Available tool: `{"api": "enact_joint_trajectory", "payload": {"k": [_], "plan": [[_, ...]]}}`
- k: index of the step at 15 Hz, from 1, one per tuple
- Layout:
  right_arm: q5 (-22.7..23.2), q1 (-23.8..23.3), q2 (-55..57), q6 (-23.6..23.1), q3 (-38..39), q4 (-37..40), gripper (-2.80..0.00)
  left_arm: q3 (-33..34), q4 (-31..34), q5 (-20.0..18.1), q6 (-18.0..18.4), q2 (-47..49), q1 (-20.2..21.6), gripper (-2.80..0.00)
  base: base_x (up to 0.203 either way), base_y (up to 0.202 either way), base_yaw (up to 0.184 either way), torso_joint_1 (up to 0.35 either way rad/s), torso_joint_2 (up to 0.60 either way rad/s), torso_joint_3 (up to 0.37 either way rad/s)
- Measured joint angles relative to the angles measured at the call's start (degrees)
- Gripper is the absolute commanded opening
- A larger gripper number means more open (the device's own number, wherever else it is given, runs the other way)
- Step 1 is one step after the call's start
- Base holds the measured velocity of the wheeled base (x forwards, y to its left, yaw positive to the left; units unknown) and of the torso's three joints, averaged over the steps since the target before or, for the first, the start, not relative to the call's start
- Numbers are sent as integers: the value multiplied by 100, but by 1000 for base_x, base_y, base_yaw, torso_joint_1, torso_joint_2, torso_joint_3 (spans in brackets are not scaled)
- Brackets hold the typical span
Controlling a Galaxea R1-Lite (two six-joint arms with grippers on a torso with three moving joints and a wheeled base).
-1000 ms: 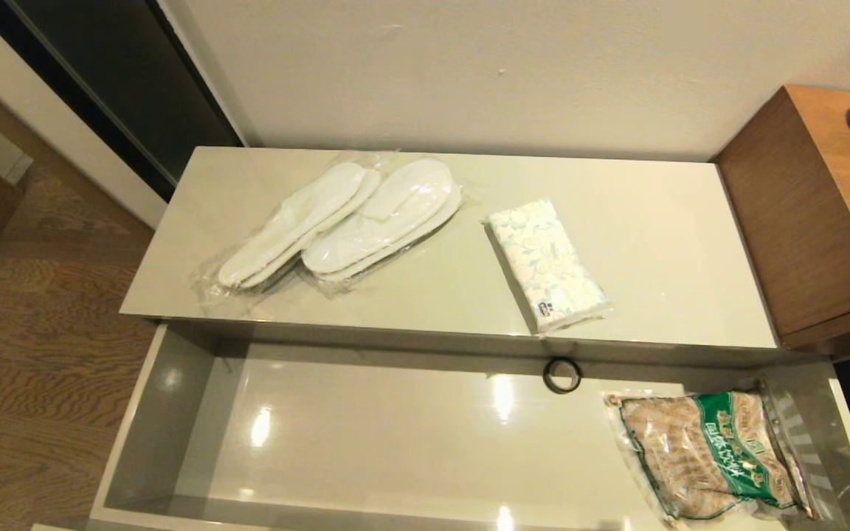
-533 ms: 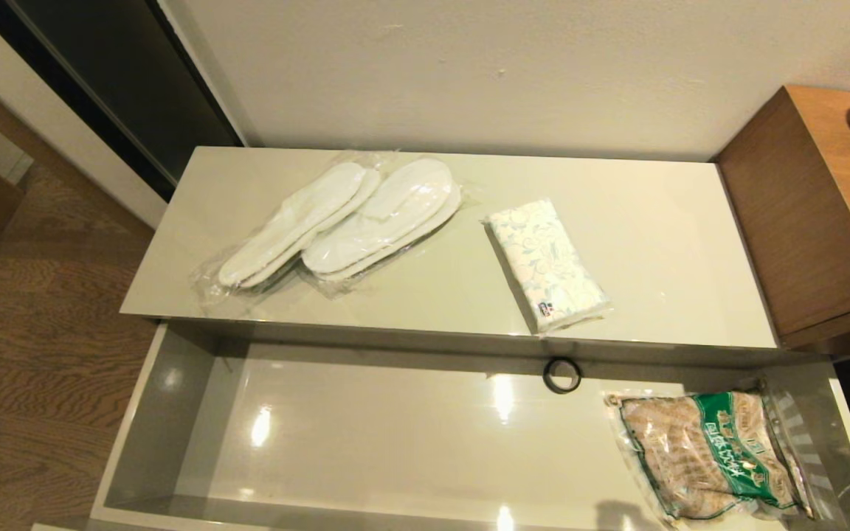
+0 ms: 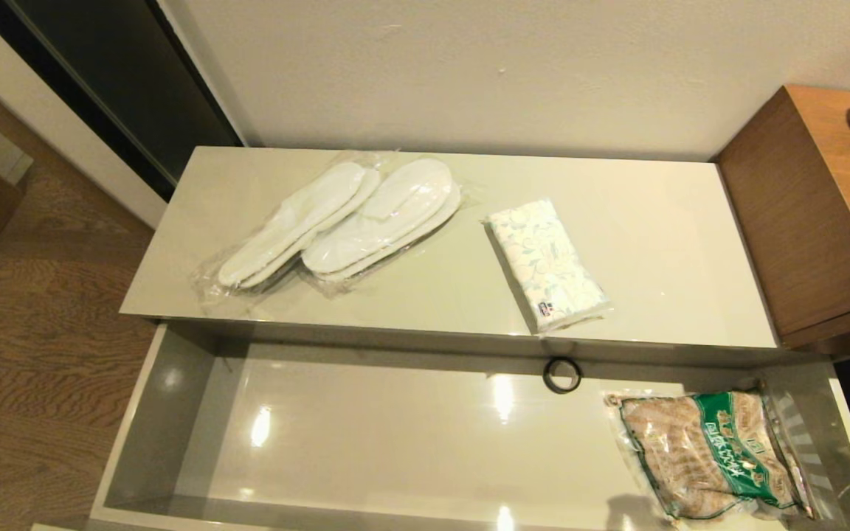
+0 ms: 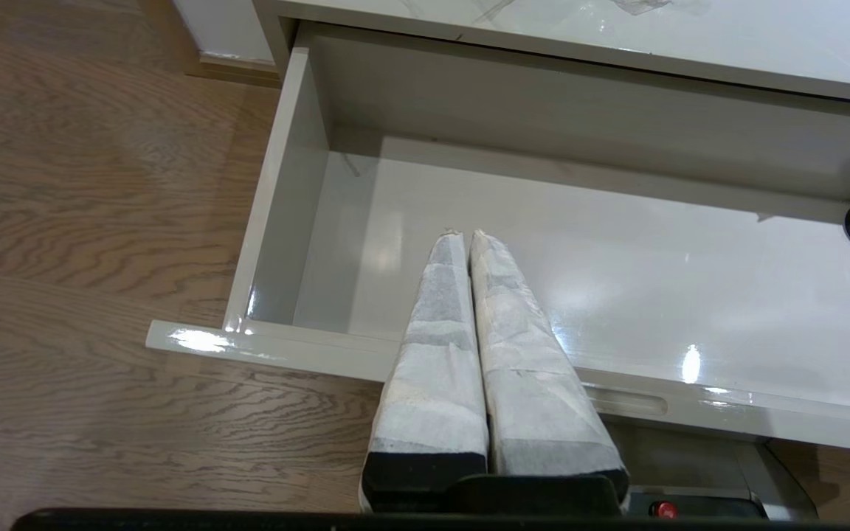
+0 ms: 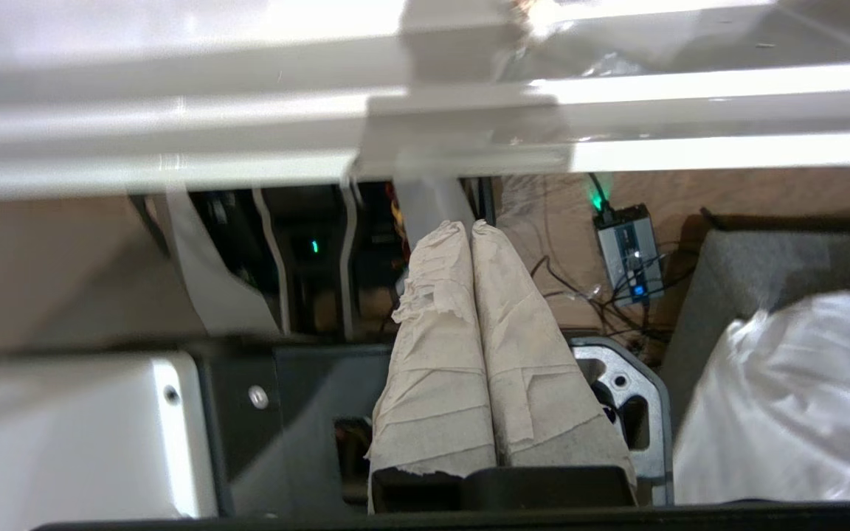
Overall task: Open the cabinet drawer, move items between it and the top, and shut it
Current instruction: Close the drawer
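The cabinet drawer (image 3: 152,413) stands pulled out, its glossy floor mostly bare. On the top (image 3: 661,243) lie the plastic-wrapped white slippers (image 3: 351,221) at the left and the leaf-print tissue pack (image 3: 547,265) near the front edge. Neither gripper shows in the head view. In its own wrist view my left gripper (image 4: 467,234) is shut on nothing, hovering over the drawer's front rim (image 4: 307,346) towards its left end, with the pull slot (image 4: 628,403) beside it. My right gripper (image 5: 469,225) is also shut and empty, low under the drawer's front (image 5: 174,155).
A small black ring (image 3: 562,375) and a green-labelled snack bag (image 3: 713,453) lie in the drawer's right part. A taller brown wooden cabinet (image 3: 816,214) adjoins the top on the right. Wood floor (image 3: 41,354) lies to the left. Cables and a small box (image 5: 628,254) sit beneath.
A dark shadow has crept further onto the drawer floor at its near edge beside the snack bag. The items have not moved.
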Motion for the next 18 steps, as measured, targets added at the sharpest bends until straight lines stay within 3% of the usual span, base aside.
{"api": "enact_joint_trajectory", "payload": {"k": [3,10,14,18], "plan": [[0,641,274,51,151,-261,-280,0,-2,1,0,0,0,-280,0,0,0,0,0,0],[-286,1085,1940,280,711,-2103,-280,0,-2,-2,0,0,0,-280,0,0,0,0,0,0],[-692,1954,2792,1101,819,-2609,-280,0,0,-1,1,0,0,-280,0,0,0,0,0,0],[-1119,3233,3216,2020,882,-2786,-280,0,-1,0,0,0,0,-280,0,0,0,0,0,0]]}}
